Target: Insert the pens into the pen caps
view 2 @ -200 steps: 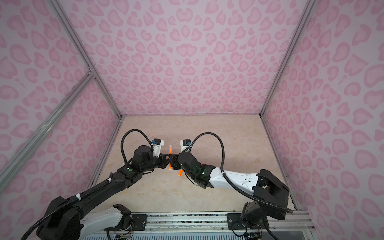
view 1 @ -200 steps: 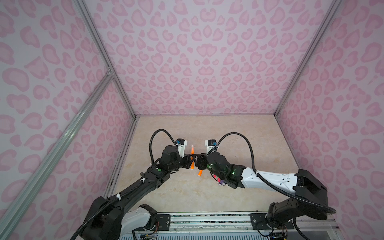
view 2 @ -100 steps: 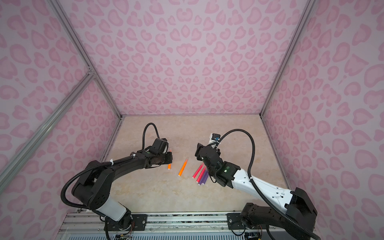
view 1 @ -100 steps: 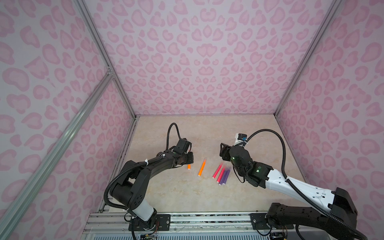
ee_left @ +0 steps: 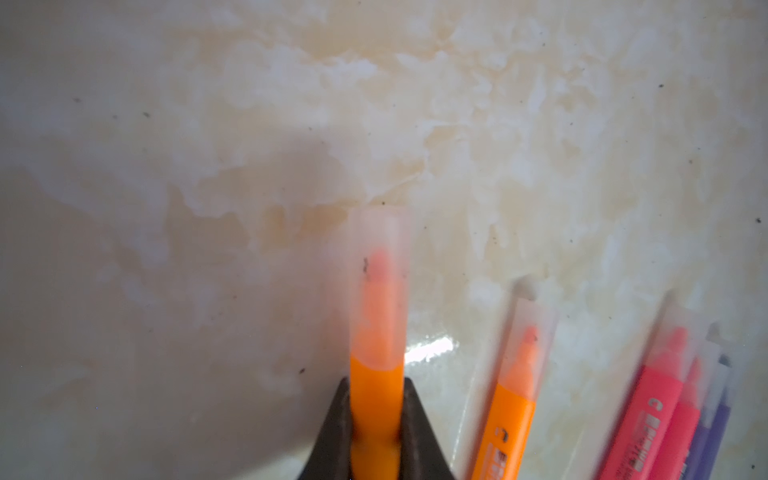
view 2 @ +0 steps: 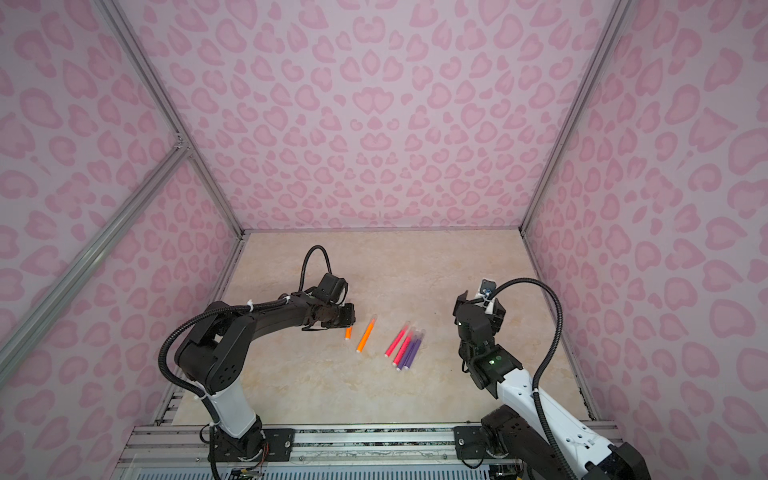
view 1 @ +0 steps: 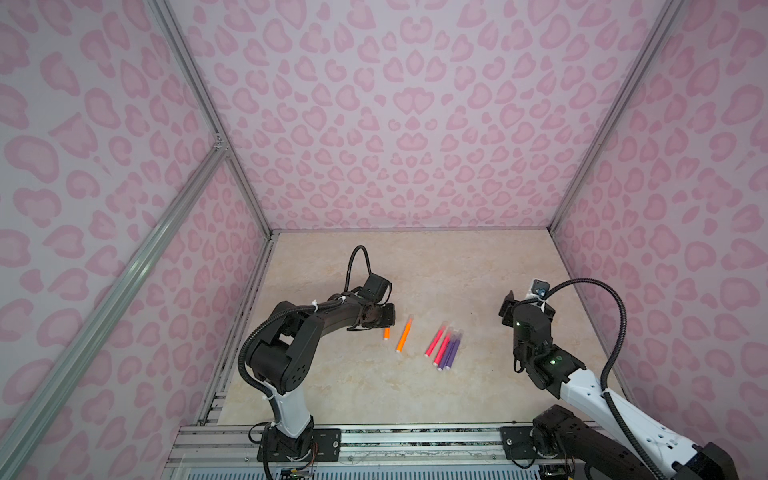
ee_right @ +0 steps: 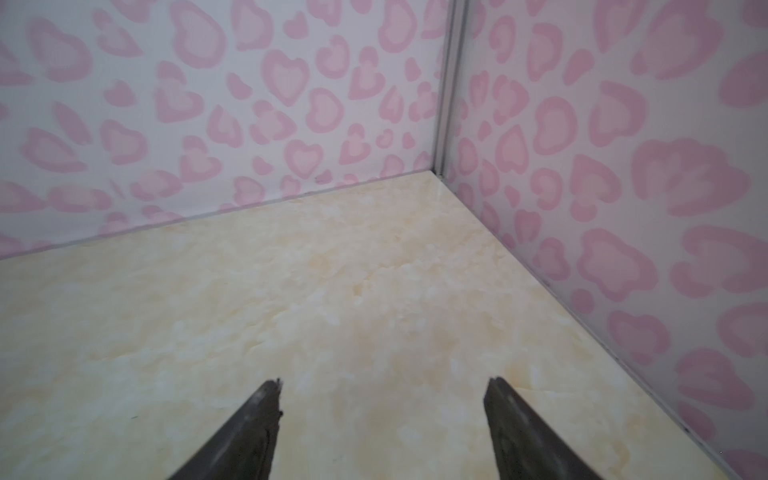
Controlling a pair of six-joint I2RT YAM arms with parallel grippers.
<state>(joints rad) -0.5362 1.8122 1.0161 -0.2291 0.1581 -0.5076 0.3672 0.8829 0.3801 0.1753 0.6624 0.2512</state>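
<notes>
Left claw [ee_left: 376,388]: jaws clamped tight on the barrel of the held pen [ee_left: 376,403], with nothing else between them. In both top views it sits low over the table [view 1: 457,270], at the left end of the pen row [view 2: 347,318].

Held pen: orange. Its butt end pokes out of the claw toward the robot's base [view 1: 387,333]. Whether it touches the table cannot be told.

Cap [ee_left: 378,257]: pale, translucent, seated over the held pen's tip. The orange tip shows through it.

Loose orange pen [view 1: 404,338]: flat on the table, just beside the held pen on its right in both top views, apart from it. It is capped, with the capped end toward the back wall.

Pink pens [view 1: 435,343]: two, flat on the table, right of the loose orange pen, side by side.

Purple pens [view 1: 452,353]: two, lying against the pink pens on their right, forming one bundle of four. Pale caps [view 1: 457,333] sit on the far ends; in the left wrist view this bundle is blurred.

Right claw [ee_right: 384,386]: jaws wide apart and empty. It is raised above the table, well to the right of the pens [view 1: 508,309], facing the back right corner of the walls [ee_right: 291,83].

Walls: pale, pink heart print.
</notes>
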